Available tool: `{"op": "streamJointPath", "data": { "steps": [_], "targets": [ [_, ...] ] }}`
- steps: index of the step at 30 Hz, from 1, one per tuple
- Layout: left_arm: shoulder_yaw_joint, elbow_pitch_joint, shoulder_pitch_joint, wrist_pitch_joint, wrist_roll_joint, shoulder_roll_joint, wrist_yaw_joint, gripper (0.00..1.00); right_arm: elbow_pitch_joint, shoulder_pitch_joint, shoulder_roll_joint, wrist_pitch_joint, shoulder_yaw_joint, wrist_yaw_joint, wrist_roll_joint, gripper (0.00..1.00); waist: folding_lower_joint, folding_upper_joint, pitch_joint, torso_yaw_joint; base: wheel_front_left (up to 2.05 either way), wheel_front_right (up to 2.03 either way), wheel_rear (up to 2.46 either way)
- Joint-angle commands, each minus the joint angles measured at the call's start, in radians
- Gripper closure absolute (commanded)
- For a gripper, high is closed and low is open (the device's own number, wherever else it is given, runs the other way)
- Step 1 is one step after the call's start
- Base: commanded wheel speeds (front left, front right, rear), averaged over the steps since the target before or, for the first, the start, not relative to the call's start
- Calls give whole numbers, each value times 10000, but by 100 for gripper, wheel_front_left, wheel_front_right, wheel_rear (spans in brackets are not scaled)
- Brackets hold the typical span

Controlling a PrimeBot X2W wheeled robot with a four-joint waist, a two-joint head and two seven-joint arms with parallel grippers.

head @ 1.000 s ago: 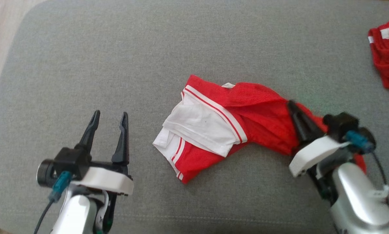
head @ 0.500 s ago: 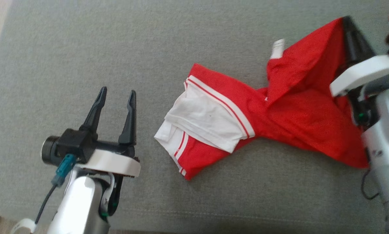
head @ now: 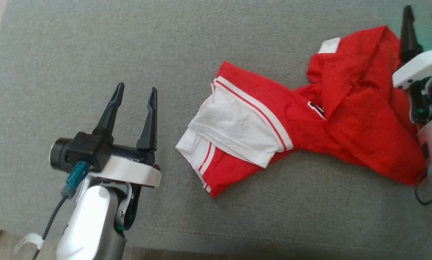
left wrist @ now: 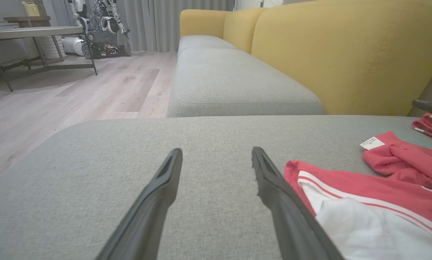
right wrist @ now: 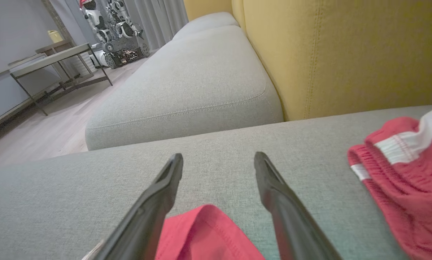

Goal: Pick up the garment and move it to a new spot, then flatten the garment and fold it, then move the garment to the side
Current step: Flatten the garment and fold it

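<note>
Head view: garment (head: 309, 122) is lying twisted on the cushion (head: 93, 47), centre to right. Left gripper (head: 136, 90) is hovering near its white end, jaws wide, empty; right gripper (head: 421, 14) is standing spread at its far red edge, holding nothing. Left wrist view: garment (left wrist: 363, 195) is lying just right of the fingers. Right wrist view: its red hem (right wrist: 205, 234) is showing between the spread fingers. It is looking soft, light and limp; pinching hem corners should suit.

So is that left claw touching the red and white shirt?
Apart. The head view shows a strip of bare grey cushion between the left gripper and the garment.
</note>
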Motion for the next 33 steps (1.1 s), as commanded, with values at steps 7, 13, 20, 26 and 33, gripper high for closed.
{"op": "streamJointPath", "data": {
  "steps": [7, 13, 20, 26, 33],
  "targets": [
    [646, -164, 133, -89, 174, 170, 17, 0, -1189, 779, 3, -492, 702, -7, -389, 0, -1, 0, -656, -691, 0, 0, 0],
    [825, -149, 447, -89, 211, 260, 30, 0, -3499, 2424, 234, -511, 59, -7, -1354, 0, -1, 0, -1183, -1144, 0, 0, 0],
    [939, -82, 883, -89, 212, 384, 33, 0, -5938, 4986, 961, -456, -584, -7, -2462, 0, -1, 0, -1794, -1558, 0, 0, 0],
    [1014, -40, 1294, -89, 153, 474, 72, 0, -7783, 6872, 1690, 196, -989, -7, -3142, 0, -1, 0, -2212, -1810, 0, 0, 0],
    [1021, -57, 1630, -89, 121, 541, 149, 0, -9114, 7905, 2078, 893, -1192, -7, -3517, 0, -1, 0, -2405, -1931, 0, 0, 0]
  ]
}}
